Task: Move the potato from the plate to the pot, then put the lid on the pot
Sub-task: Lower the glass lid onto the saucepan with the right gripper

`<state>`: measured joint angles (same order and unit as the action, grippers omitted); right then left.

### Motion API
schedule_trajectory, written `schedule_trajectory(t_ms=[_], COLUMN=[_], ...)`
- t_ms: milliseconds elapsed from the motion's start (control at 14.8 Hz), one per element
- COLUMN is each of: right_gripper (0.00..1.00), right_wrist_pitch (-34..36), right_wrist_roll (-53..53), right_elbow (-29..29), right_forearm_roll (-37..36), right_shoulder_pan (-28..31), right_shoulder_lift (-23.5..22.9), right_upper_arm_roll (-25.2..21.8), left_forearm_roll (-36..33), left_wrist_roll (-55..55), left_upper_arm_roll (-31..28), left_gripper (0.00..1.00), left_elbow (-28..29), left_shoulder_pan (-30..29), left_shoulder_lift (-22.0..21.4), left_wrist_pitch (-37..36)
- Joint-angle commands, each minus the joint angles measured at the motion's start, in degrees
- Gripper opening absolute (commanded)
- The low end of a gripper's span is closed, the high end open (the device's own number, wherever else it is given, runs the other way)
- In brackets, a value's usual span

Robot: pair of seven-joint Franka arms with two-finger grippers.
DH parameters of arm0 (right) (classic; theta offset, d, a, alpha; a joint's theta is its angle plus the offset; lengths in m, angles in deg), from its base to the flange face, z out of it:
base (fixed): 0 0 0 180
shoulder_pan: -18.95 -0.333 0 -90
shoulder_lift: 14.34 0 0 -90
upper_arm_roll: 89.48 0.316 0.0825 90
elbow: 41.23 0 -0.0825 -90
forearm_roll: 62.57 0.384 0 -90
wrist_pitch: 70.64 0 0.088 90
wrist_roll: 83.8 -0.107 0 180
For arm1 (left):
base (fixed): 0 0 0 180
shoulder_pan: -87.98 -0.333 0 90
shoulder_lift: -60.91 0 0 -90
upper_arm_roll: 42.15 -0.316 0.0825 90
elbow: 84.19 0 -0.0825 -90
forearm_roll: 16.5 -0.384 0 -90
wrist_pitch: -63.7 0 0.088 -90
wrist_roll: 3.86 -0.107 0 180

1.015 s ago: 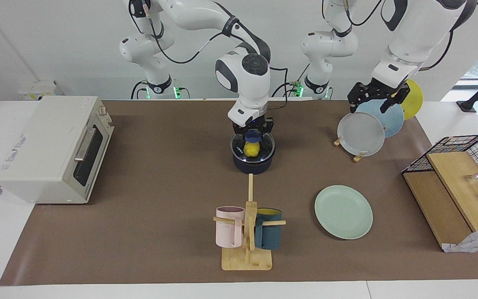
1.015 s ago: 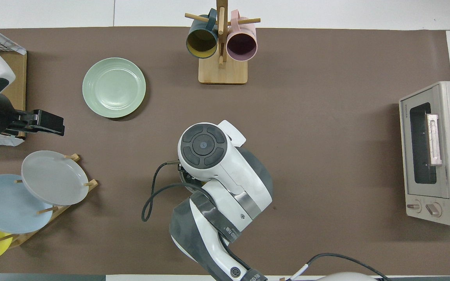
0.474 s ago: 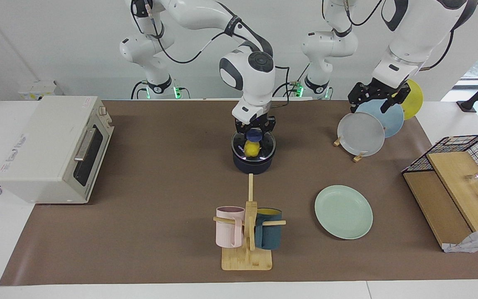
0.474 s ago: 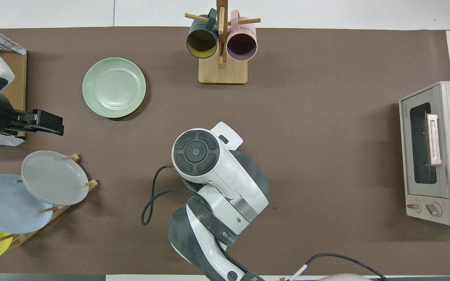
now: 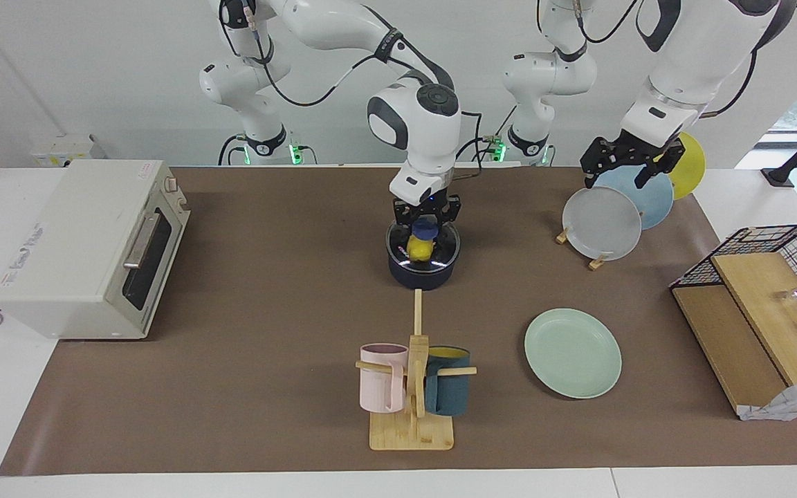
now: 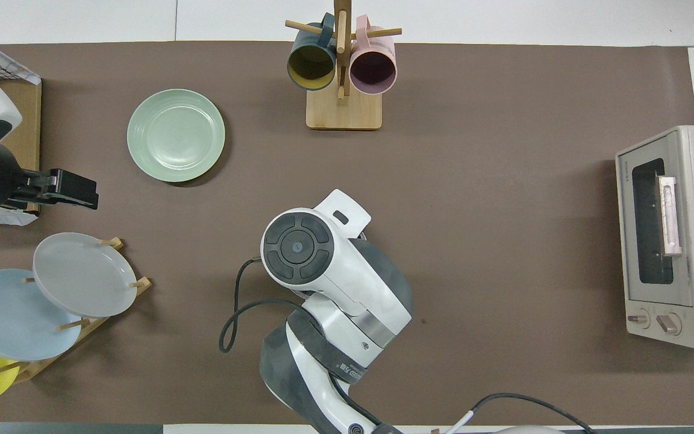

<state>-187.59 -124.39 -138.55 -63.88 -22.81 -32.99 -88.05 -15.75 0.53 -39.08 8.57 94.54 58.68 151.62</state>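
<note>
The dark navy pot (image 5: pixel 423 278) stands mid-table, on the side near the robots. The yellow potato (image 5: pixel 420 250) lies inside it, seen through the clear glass lid (image 5: pixel 442 241) that rests on the pot's rim. My right gripper (image 5: pixel 425 221) comes straight down onto the lid and is shut on its blue knob. In the overhead view the right arm's wrist hides the pot, lid and potato. The mint-green plate (image 5: pixel 573 353) (image 6: pixel 176 135) lies bare, farther from the robots, toward the left arm's end. My left gripper (image 5: pixel 613 169) (image 6: pixel 91 196) waits open over the plate rack.
A toaster oven (image 5: pixel 87 245) sits at the right arm's end. A wooden mug rack (image 5: pixel 412 387) with a pink and a teal mug stands farther out than the pot. Grey, blue and yellow plates stand in a rack (image 5: pixel 606 221). A wire basket with wooden boards (image 5: pixel 772 277) is at the left arm's end.
The right arm's wrist has swung a little toward the robots while its gripper stays on the lid's knob. The lid has shifted slightly; pot and left arm have not moved.
</note>
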Motion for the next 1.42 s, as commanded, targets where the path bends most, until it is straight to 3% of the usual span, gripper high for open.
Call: schedule_trajectory(t_ms=[0, 880, 947, 1015, 1083, 1353], right_gripper=[0.0, 0.0, 0.07, 0.36, 0.99, 1.0], right_wrist_pitch=[-2.48, -4.94, -5.03, -5.12, -5.03, -4.24], right_wrist_roll=[-1.69, -2.22, -2.22, -2.22, -2.13, -1.7], right_elbow=[-2.0, -3.58, -3.66, -3.67, -3.58, -2.62], right_forearm_roll=[-0.97, -3.0, -3.0, -3.0, -3.0, -3.0], right_shoulder_pan=[-1.22, -0.87, -0.52, -0.43, -0.43, 0.36], right_shoulder_lift=[0.02, 0.28, 0.2, 0.2, 0.2, 0.2], right_upper_arm_roll=[-0.03, -0.02, 0.06, 0.06, 0.06, -0.11], left_forearm_roll=[-0.94, -0.94, -0.94, -0.94, -0.94, -0.94], left_wrist_roll=[0.18, 0.18, 0.18, 0.18, 0.18, 0.18], left_upper_arm_roll=[-0.35, -0.35, -0.35, -0.35, -0.35, -0.35], left_gripper=[1.0, 1.0, 1.0, 1.0, 1.0, 1.0], left_elbow=[0.57, 0.49, 0.49, 0.49, 0.49, 0.49], left_shoulder_pan=[0.38, 0.29, 0.38, 0.29, 0.29, 0.29], left_shoulder_lift=[-0.67, -0.67, -0.67, -0.67, -0.67, -0.67], left_wrist_pitch=[-0.29, -0.29, -0.29, -0.29, -0.29, -0.29])
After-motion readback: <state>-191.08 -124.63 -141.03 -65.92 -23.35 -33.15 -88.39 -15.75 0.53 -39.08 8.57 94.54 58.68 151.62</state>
